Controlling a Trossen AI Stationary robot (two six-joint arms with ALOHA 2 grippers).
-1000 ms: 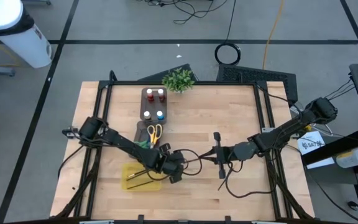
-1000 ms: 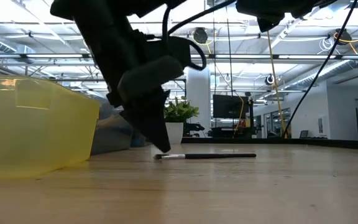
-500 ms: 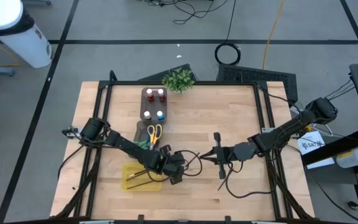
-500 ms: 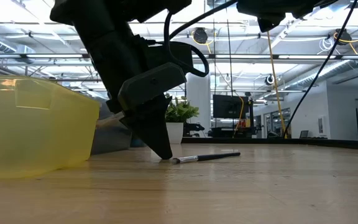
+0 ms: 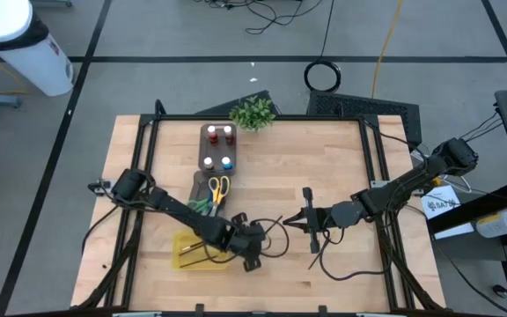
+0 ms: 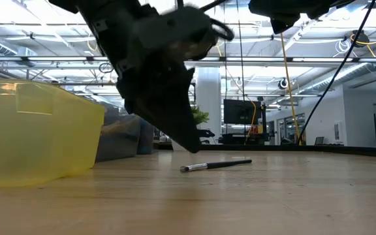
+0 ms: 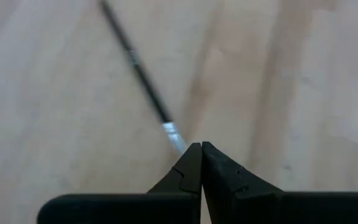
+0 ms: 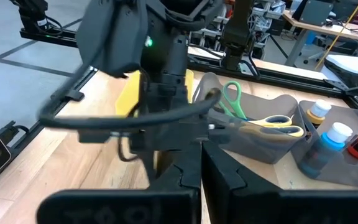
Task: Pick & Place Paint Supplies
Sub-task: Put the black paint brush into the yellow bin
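Observation:
A thin dark brush with a silver ferrule lies flat on the wooden table. My left gripper hangs shut just above the brush's ferrule end, clear of it in the low view. In the left wrist view the brush runs away from the shut fingertips. In the high view the left gripper is beside the yellow tray, which holds thin dark brushes. My right gripper waits shut at mid-table, also seen shut in its own wrist view.
The dark grey organiser tray holds bottles with red, white and blue caps and green and yellow scissors. A small potted plant stands at the far edge. Bare wood lies toward the table's right and near sides.
My left gripper, shut with its tips on the table at the brush's ferrule end, first pushed that end and turned the brush about on the table. It then rose off the table and moved toward the near edge. The brush has lain still since.

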